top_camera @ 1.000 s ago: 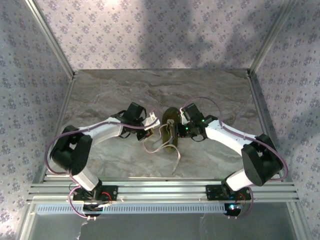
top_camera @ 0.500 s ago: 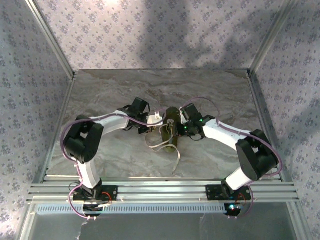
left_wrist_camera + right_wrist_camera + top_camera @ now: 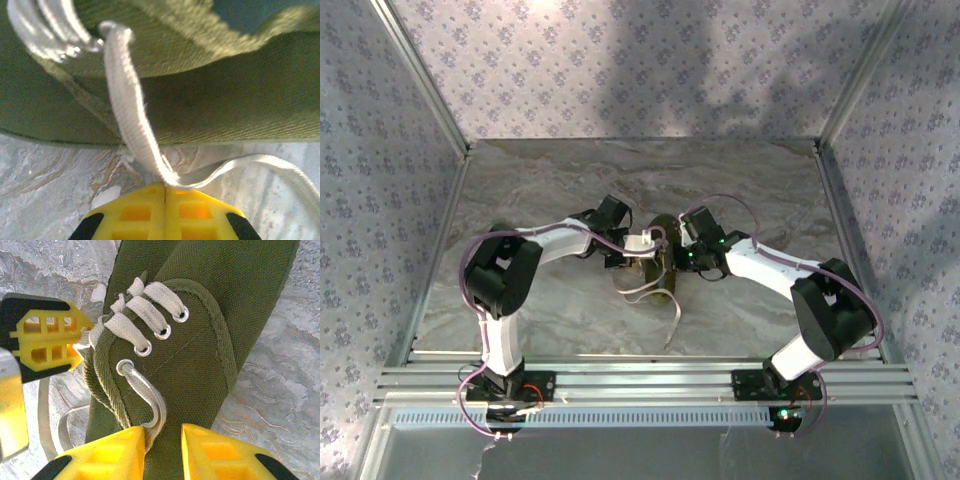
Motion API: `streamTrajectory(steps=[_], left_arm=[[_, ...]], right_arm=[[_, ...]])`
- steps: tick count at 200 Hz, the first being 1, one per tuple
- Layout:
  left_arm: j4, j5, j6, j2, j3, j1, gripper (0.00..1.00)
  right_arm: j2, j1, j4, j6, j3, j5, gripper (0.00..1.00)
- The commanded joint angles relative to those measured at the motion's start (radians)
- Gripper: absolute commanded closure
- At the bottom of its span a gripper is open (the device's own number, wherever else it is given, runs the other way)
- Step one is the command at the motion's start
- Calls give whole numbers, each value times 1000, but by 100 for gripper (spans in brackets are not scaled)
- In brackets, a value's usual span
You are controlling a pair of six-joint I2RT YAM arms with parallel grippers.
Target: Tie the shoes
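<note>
The small olive-green canvas shoe [image 3: 661, 228] lies just below the middle of the top view on the grey marbled counter [image 3: 570, 180], and both arms meet over it. The left tool [image 3: 165, 192] is closed tight. Its yellow fingertips pinch a flat whitish woven lace [image 3: 127, 100], which climbs from the bottom centre of the left wrist view to an eyelet at the upper left. The right tool [image 3: 164, 440] sits at the bottom of its own view, narrow but not closed. A second lace strand [image 3: 147, 390] drops from the lowest metal eyelet [image 3: 122, 367] and rests against one finger. Green fabric shows between the strand and the other finger, so nothing is clamped there yet.

The shoe looks light and soft-sided. On this smooth stone-like surface it would probably slide or roll if one lace were tugged alone, so pulls from the two sides should balance. The laces seem limp and slightly rough, easy to pinch but unable to keep a loop's shape unaided. The best hold is likely across the flat face of the strand, a little out from the eyelet, which leaves slack to work with. A loose lace end [image 3: 675, 318] trails toward the lower centre of the top view and could snag.
</note>
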Motion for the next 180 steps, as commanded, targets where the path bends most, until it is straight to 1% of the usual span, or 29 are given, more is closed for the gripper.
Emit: streamTrajectory(steps=[1, 25, 87, 139, 180], left_arm=[[10, 97, 16, -53, -38, 0, 100], [3, 134, 17, -84, -62, 0, 100], [35, 160, 14, -135, -108, 2, 100], [111, 212, -27, -154, -117, 3, 100], [115, 236, -33, -166, -116, 3, 100]], right_arm=[[-9, -5, 0, 8, -19, 2, 75], [-14, -10, 2, -1, -20, -3, 76], [-32, -14, 0, -16, -19, -19, 78], [-96, -15, -20, -17, -20, -22, 72], [-117, -15, -38, -7, -1, -60, 72]])
